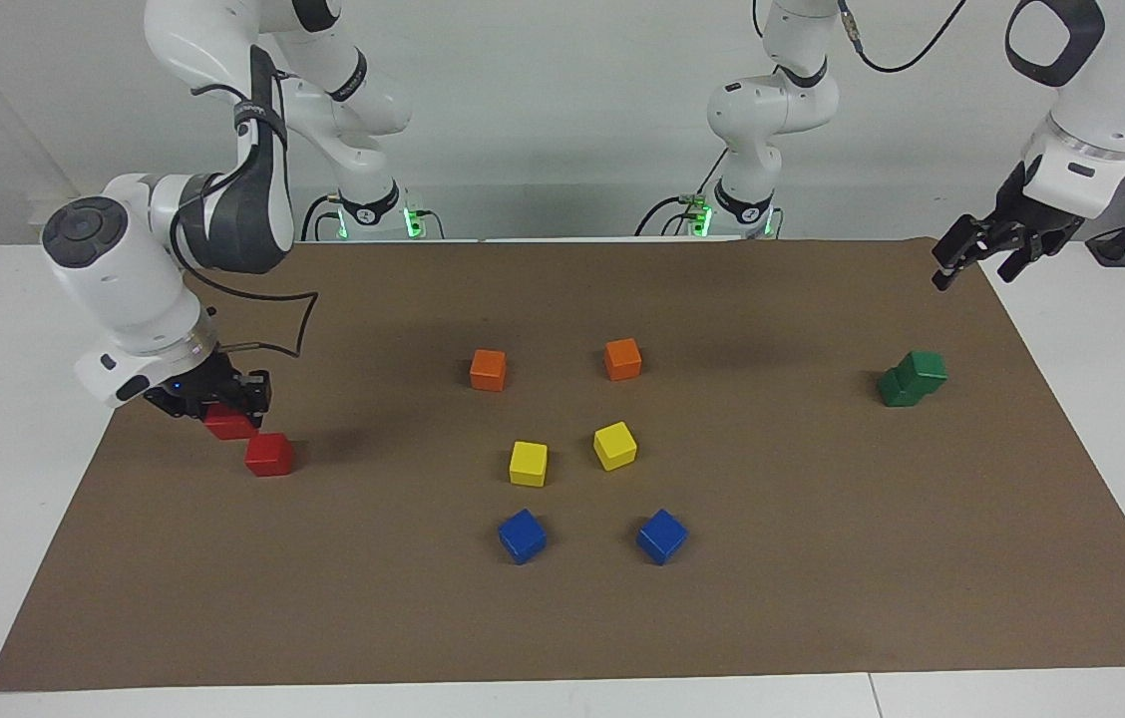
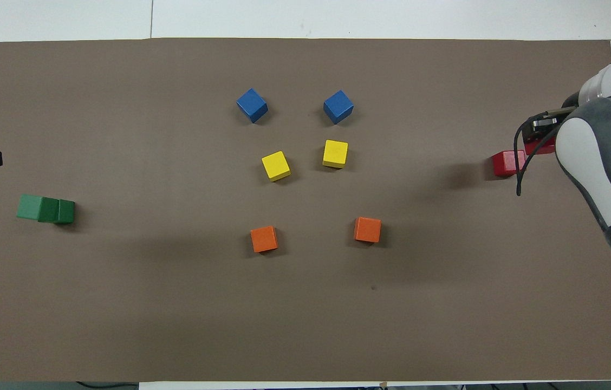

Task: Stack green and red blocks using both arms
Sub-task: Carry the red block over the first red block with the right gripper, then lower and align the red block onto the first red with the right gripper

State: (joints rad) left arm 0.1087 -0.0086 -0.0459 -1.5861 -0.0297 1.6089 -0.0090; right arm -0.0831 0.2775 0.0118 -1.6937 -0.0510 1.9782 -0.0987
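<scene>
At the right arm's end of the mat, a red cube hangs in a clenched grip above its twin.
Facing view: the right gripper (image 1: 208, 399) clamps the held red cube (image 1: 228, 424) just over the resting red cube (image 1: 269, 455); the left gripper (image 1: 983, 249), jaws spread and empty, hangs above the mat's corner, apart from the two stacked green cubes (image 1: 912, 379). Overhead view: the held cube (image 2: 539, 146) peeks from under the right arm (image 2: 603, 157) beside the resting one (image 2: 507, 163); the green pair (image 2: 45, 209) sits skewed at the left arm's end.
</scene>
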